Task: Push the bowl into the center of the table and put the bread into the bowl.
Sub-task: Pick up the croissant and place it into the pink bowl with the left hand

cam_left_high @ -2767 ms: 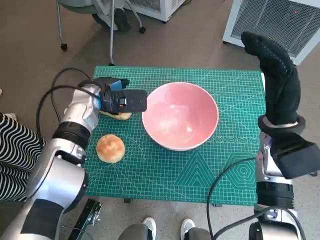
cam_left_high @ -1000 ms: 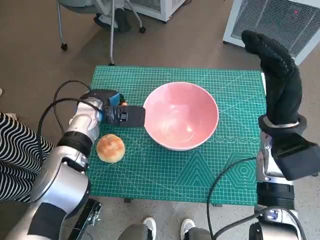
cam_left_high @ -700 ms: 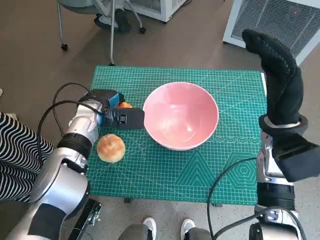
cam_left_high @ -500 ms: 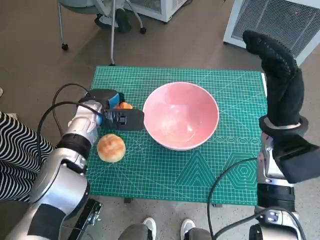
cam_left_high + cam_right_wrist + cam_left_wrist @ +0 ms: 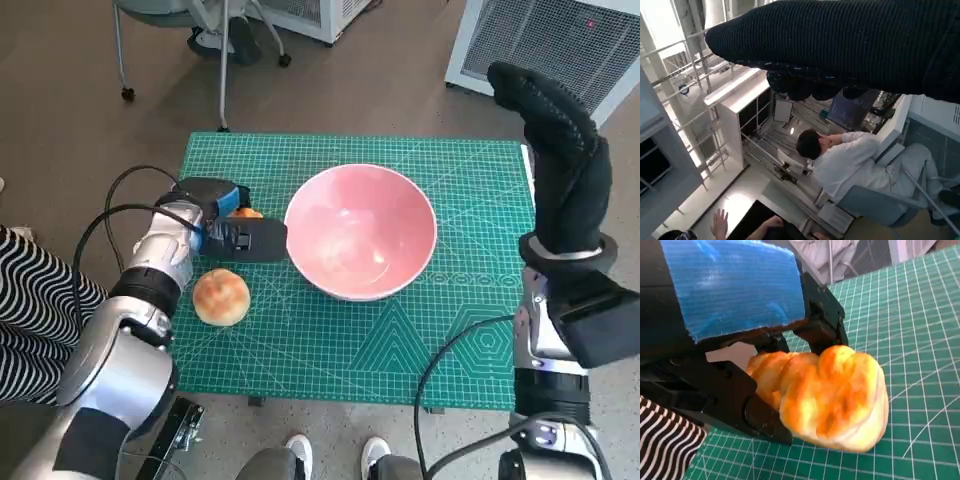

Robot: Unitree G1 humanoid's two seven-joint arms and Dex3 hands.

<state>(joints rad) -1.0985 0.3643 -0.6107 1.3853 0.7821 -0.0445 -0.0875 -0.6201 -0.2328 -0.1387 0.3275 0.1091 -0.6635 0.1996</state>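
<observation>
Bread roll sits on the green cutting mat, clamped between the black fingers of our left hand; in the head view only an orange sliver of it shows behind that hand. We judge the grip is set low and sideways so the roll can be lifted over the rim next to it. Pink bowl already stands about mid-table, just beside the hand's fingertips, empty, so the push part looks done. A second round bun lies near, toward us from the hand, apart from it and from the bowl. The bowl wall is what stands in the way of a straight slide; the roll needs height first. Our right hand is raised upright off the table's right edge, holding nothing; whether its fingers are apart or together we cannot tell. A seated person shows in the right wrist view, and striped fabric at the left edge of the head view.
</observation>
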